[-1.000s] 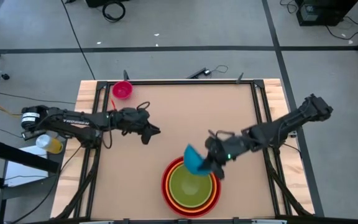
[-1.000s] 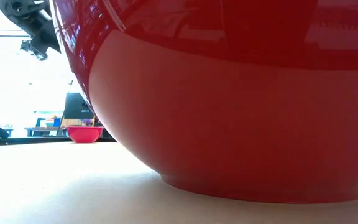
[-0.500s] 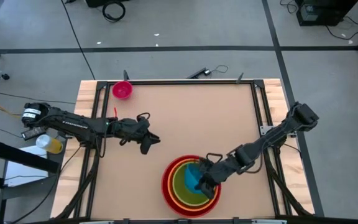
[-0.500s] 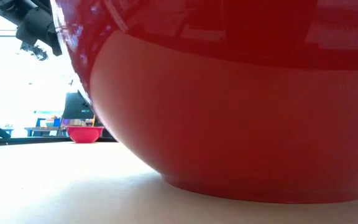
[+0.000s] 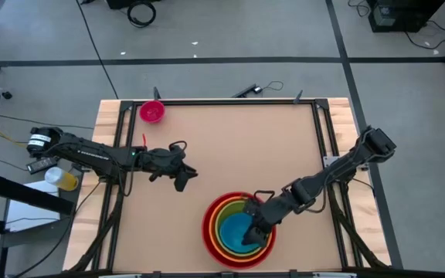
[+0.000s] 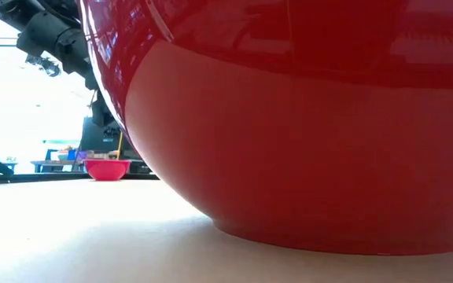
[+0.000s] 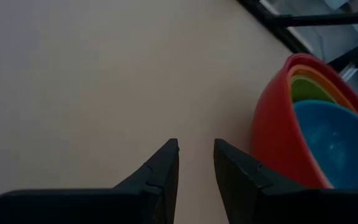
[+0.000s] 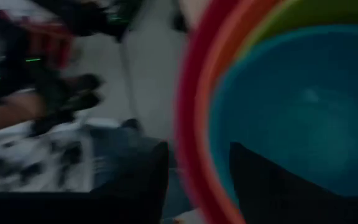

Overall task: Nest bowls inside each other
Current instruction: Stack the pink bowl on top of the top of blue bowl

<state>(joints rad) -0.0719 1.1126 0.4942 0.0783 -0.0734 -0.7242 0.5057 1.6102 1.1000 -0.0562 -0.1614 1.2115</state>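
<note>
The red bowl point(image 5: 207, 232) stands near the table's near edge with the orange bowl point(image 5: 215, 219), the lime green bowl point(image 5: 224, 216) and the blue bowl point(image 5: 236, 229) nested in it. My right gripper point(image 5: 252, 232) is open over the stack. In its wrist view one finger point(image 8: 138, 180) is outside the red rim and the other point(image 8: 260, 180) over the blue bowl point(image 8: 303, 112). The pink bowl point(image 5: 152, 112) sits on its base at the far left corner. My left gripper point(image 5: 188, 178) hangs open over bare table left of the stack.
A black frame rail point(image 5: 315, 123) runs along the table's far and right sides. In the low view the red bowl point(image 6: 305, 118) fills most of the picture, with the pink bowl point(image 6: 106, 168) far behind. Bare tabletop point(image 5: 246, 147) lies between the arms.
My right gripper has come down toward the near edge with the tilted blue bowl, over the stack. The blue bowl now lies level inside the green bowl. My left gripper has drifted a little toward the near edge.
</note>
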